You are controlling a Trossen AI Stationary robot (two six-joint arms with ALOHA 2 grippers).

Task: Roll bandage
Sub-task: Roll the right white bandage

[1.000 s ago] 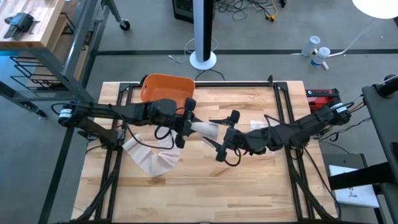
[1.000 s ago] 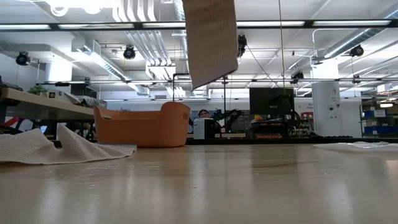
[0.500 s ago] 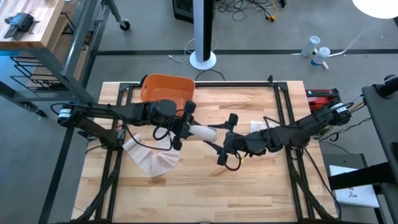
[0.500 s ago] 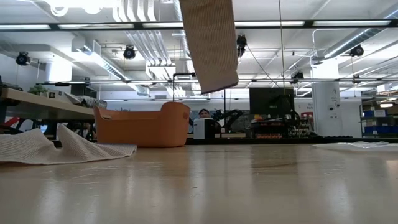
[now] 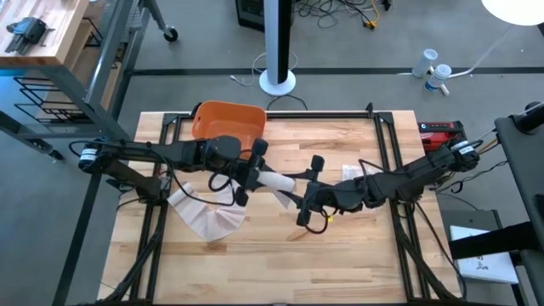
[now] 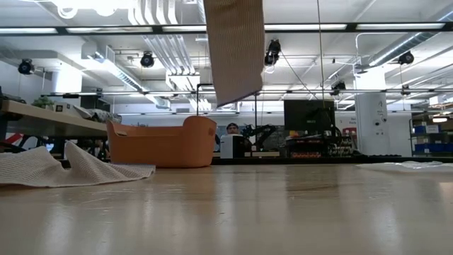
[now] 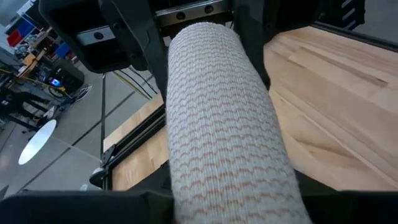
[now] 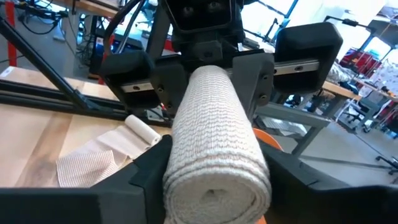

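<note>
The roll of bandage (image 5: 277,180) is pinched at one end by the left pincer (image 5: 249,175) and at the other by the right pincer (image 5: 303,188), and is held in the air above the middle of the desk (image 5: 357,246). Compared with a second ago, the right pincer is found nearer the left one, and the loose tail (image 6: 234,48) hanging from the roll is seen swung a little to nine o'clock in the low view. Winding is judged under way, with the tail not yet taken up. A spare heap of bandage (image 5: 206,217) lies at eight o'clock, an orange tub (image 5: 226,121) at eleven o'clock.
</note>
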